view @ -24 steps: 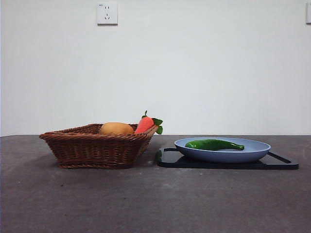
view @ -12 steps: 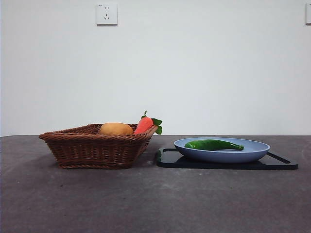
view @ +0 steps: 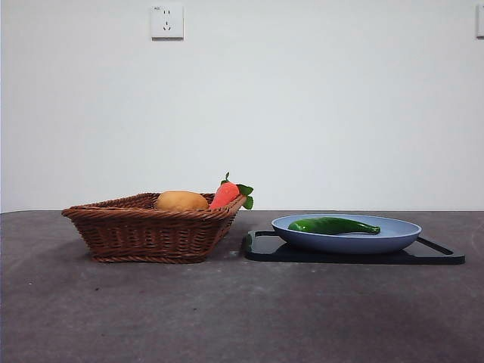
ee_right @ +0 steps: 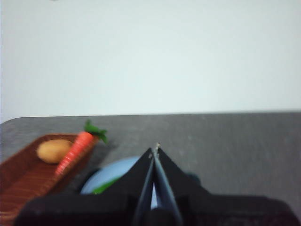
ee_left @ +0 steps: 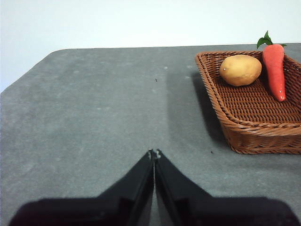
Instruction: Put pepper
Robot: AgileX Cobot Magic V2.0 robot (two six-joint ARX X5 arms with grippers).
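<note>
— Where is the pepper (view: 333,225) lying?

— In the blue plate (view: 393,240), which sits on a black tray (view: 442,253) on the tabletop (view: 227,310). In the front view its long axis runs level, side to side across the plate; the thicker end is toward the wicker basket (view: 144,231), and the slim tip points away from the basket. It curves slightly and rests on the plate's floor, just under the rim line.

— And your own fingers?

— My left gripper (ee_left: 154,153) hangs over bare tabletop with its fingers (ee_left: 136,181) pressed together, holding nothing; the basket stands off to one side of it. My right gripper (ee_right: 155,148) is clenched too, empty, raised well short of the plate, and only a sliver of green pepper shows beside my fingers (ee_right: 164,174) in that blurred wrist view.

— What else is on the tabletop?

— The basket stands just beside the tray, apart from it. Inside it are a tan potato (view: 181,201) and a red-orange carrot (view: 225,194) with green leaves, leaning on the basket's rim at the corner nearest the tray. On the white wall behind is a socket (view: 167,22).
</note>
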